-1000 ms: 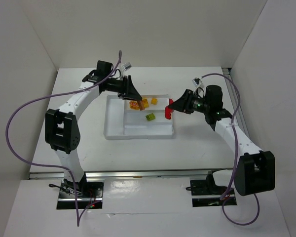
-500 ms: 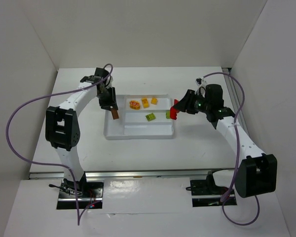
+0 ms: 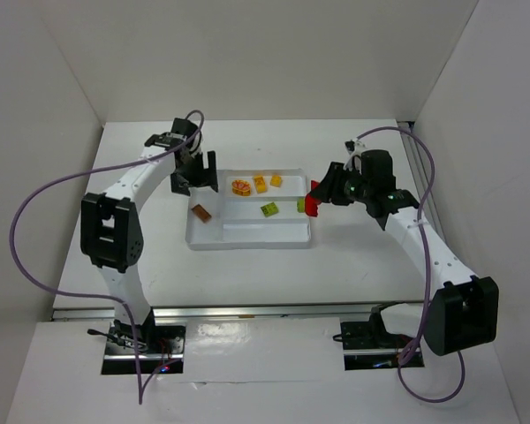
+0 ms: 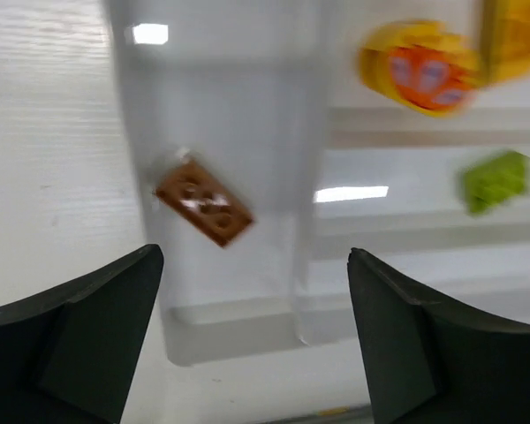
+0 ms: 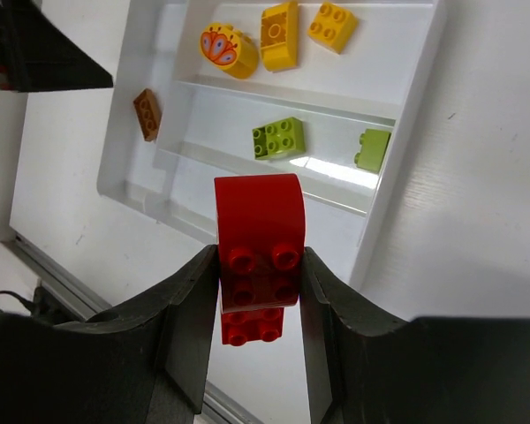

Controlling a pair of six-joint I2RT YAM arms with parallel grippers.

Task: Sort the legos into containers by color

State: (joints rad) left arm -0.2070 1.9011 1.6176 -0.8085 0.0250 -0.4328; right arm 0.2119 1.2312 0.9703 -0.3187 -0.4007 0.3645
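Legos sit mostly in the tray (image 3: 247, 245): round piece (image 3: 242, 187) and two yellow bricks (image 3: 268, 182) in the far long section, two green bricks (image 5: 279, 139) in the mid one, 1 of them hard against the right end wall. The brown brick (image 3: 200, 213) lies loose in the tall side section at left, turned diagonal, nearer the outer wall than the divider. The red brick (image 5: 258, 230) is clamped betw. the R gripper (image 5: 261, 296) fingers, hanging at the tray's right rim; whether it is over the rim or just outside can't be told. The L gripper (image 4: 252, 283) hovers above the side section, jaws spread wide w/ nothing in them, the brown brick and both section walls showing in the gap. White table (image 3: 247, 141) runs round the tray on all sides; enclosure walls stand well apart at left, back and right, and the arms flank the tray w/o crossing it. Vs. a sec ago: the L gripper was shut over the far section by the round piece; half a sec ago it held the brown brick over the side section; now the brick is let go and down. The R gripper has edged off the tray's right end, grip unchanged. Left wrist view is blurred, so the brown brick's face is hard to read; a yellow brick is cut off at that view's top right corner. The red brick's lower sides are hidden by the fingers.
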